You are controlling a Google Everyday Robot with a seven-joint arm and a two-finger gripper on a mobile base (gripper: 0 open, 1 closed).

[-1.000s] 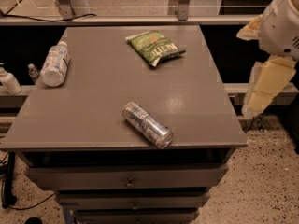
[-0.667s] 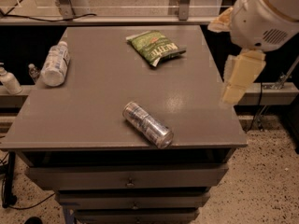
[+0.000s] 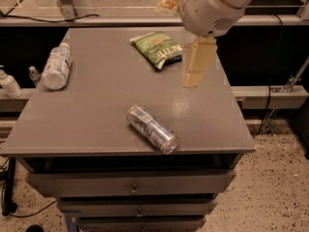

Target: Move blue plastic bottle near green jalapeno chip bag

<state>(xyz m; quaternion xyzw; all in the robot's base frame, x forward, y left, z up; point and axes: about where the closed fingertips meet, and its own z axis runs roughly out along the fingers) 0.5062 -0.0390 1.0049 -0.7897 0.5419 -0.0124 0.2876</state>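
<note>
The blue plastic bottle (image 3: pixel 57 65) lies on its side near the left edge of the grey table (image 3: pixel 96 105), white cap toward the back. The green jalapeno chip bag (image 3: pixel 158 48) lies flat at the back middle of the table. My gripper (image 3: pixel 196 65) hangs from the big white arm housing (image 3: pixel 212 6) over the table's right back part, just right of the chip bag and far from the bottle. It holds nothing that I can see.
A shiny silver-blue can (image 3: pixel 152 128) lies on its side near the table's front middle. A white pump bottle (image 3: pixel 8 83) and a small bottle (image 3: pixel 33 75) stand on a ledge left of the table. Drawers (image 3: pixel 130 182) sit under the tabletop.
The arm has swung left from beyond the table's right edge to above its right back part, next to the chip bag. The bottle, bag and can have not moved.
</note>
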